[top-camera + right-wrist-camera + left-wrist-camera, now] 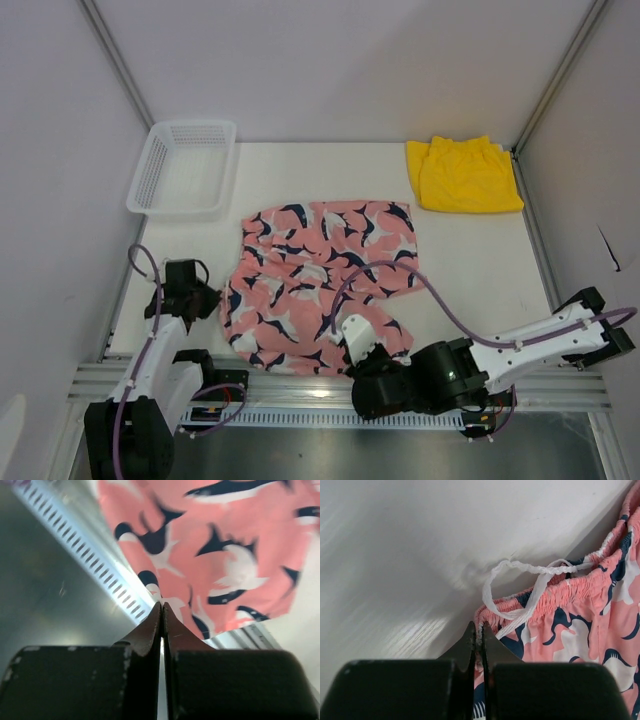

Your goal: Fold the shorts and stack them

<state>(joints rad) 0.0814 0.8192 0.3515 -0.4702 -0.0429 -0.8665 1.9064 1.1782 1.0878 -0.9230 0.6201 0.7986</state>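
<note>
At the near edge of the white desk (480,260), the right jaws sit pressed together against the hem of spread pink whale-print cloth shorts (320,280) (grip unclear). The left jaws pinch their waistband corner. Beyond lie a white plastic mesh basket (150,190), far left, and bright yellow cloth shorts (465,178), far right.

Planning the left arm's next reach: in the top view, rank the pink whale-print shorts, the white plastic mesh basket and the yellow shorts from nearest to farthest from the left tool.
From the left tool:
1. pink whale-print cloth shorts: at its tip, just to its right.
2. white plastic mesh basket: far-left corner.
3. plain yellow cloth shorts: far-right corner.
</note>
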